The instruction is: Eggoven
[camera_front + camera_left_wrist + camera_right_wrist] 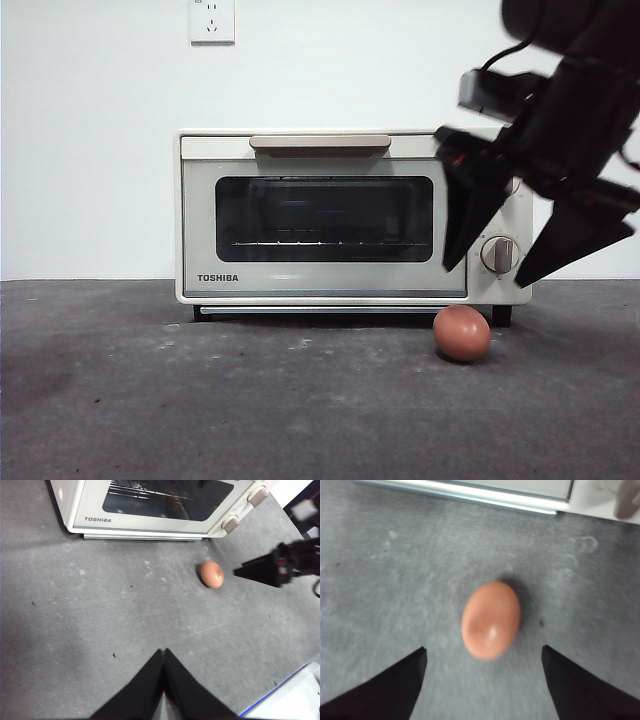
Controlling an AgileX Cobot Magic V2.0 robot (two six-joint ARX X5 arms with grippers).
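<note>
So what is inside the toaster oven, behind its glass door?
Through the closed dark glass door of the TOSHIBA toaster oven only a wire rack shows. The glass dims the rest of the cavity. The egg lies outside, on the table.

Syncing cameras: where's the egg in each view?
Front: egg low, right of centre, before the oven.
Left wrist: egg on the grey table, near the open right tool.
Right wrist: egg central.
Shared landmark: the oven's bottom front edge.
</note>
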